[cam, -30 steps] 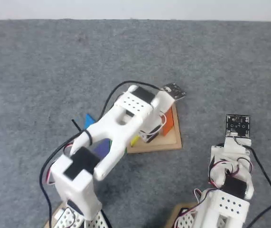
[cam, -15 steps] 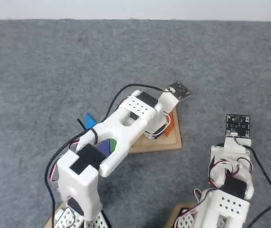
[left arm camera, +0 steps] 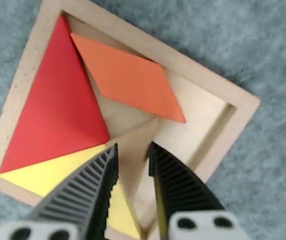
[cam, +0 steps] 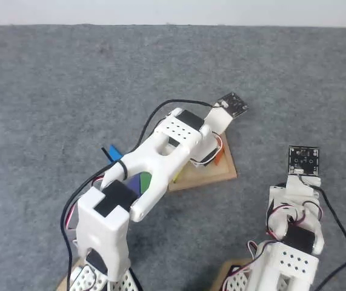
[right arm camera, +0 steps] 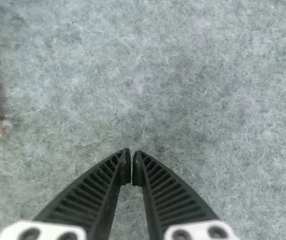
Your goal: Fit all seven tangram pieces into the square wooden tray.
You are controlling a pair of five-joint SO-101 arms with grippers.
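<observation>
The left pincer (left arm camera: 132, 150) is hovering, slightly parted and empty, over the tray's (left arm camera: 193, 75) bare floor, with the orange parallelogram (left arm camera: 127, 77) lying just beyond its tips; a loose blue piece (cam: 113, 153) is lying back beside this nearer arm's forearm

Grey felt-like table cover (cam: 51, 97), pale wall strip (cam: 160, 11) along far edge

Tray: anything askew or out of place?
The orange piece in the tray lies crooked: its long edge angles away from the tray wall, leaving a wedge gap. Nothing looks spilled or damaged.
</observation>
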